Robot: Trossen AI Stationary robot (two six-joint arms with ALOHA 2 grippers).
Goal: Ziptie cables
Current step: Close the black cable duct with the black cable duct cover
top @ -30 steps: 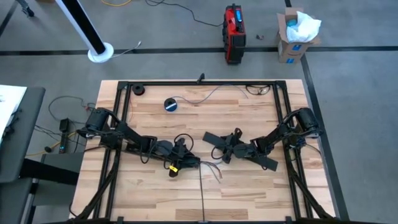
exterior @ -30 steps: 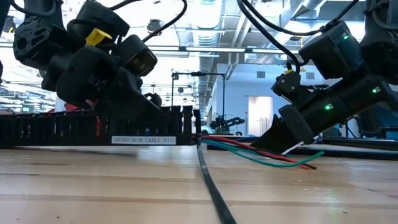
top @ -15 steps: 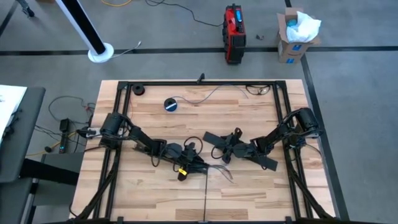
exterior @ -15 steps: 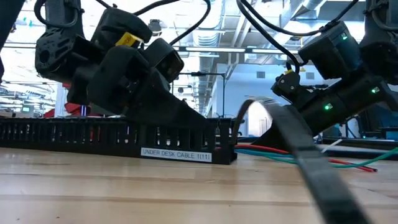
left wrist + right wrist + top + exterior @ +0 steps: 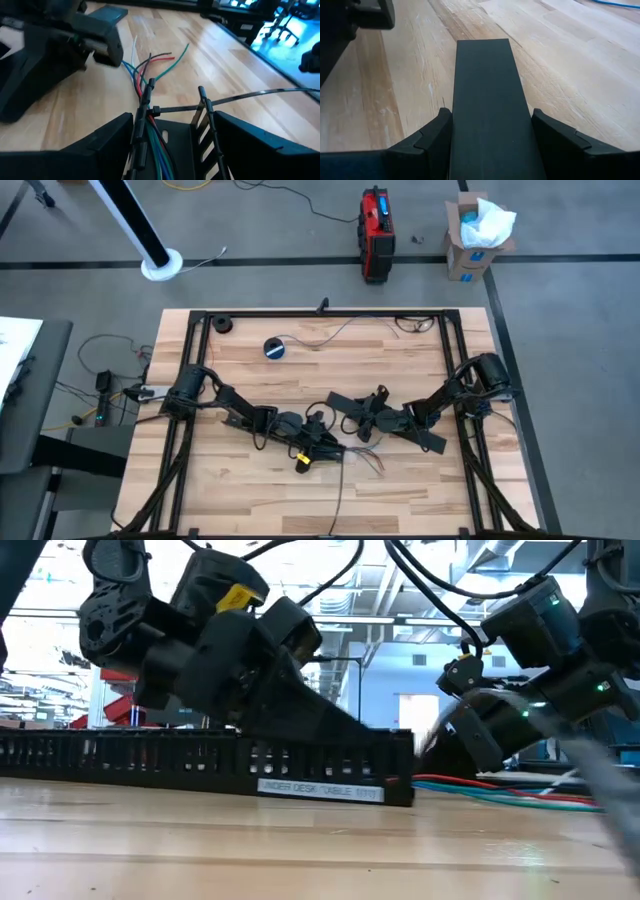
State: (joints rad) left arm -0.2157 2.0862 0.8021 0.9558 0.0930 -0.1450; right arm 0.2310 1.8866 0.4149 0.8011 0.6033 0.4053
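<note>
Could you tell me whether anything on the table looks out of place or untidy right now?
Yes: the cables splay loose beyond the black slotted strip held by the left gripper, their ends fanned over the wood instead of lying bundled. The right gripper holds a flat black strip nearby.

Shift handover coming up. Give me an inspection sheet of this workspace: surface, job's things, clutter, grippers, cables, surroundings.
Surface: wooden table inside a black frame.
Job's things: cables, red, green, blue, dark and white, lie in a black slotted tray with a zip tie across the bundle.
Clutter: blue tape roll near the far edge; a small black round part at the far left corner.
Grippers: left gripper holds the slotted tray; right gripper grips a flat black strip.
Cables: loose wire along the far edge.
Surroundings: red case and cardboard box on the floor.
</note>
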